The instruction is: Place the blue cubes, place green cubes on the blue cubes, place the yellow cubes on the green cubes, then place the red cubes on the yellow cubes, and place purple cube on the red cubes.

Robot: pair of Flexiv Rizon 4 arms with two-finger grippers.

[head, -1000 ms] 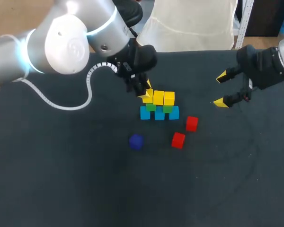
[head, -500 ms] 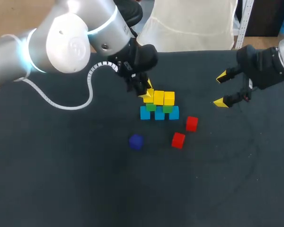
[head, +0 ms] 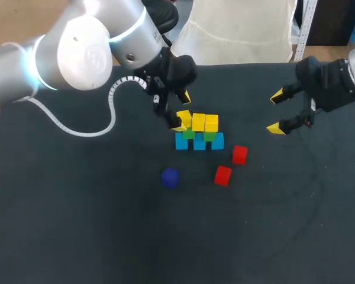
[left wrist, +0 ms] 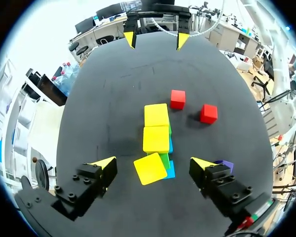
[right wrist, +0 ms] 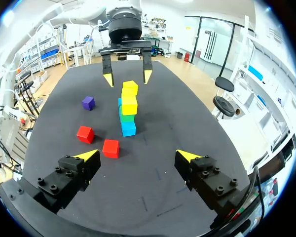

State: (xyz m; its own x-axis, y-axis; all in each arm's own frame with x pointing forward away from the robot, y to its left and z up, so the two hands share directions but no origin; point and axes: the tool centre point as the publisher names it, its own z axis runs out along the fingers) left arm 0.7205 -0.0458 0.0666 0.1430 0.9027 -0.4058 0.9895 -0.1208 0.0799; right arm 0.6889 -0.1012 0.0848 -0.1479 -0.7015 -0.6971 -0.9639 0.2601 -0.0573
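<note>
while left jaws and right jaws gape open, yellow cubes (head: 198,122) top green cubes (head: 189,134)

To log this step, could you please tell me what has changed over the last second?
The left jaws opened and let go of the third yellow cube, which sits slightly askew on a green cube at the stack's left end. The right jaws, the red cubes and the purple cube stayed as they were.
</note>
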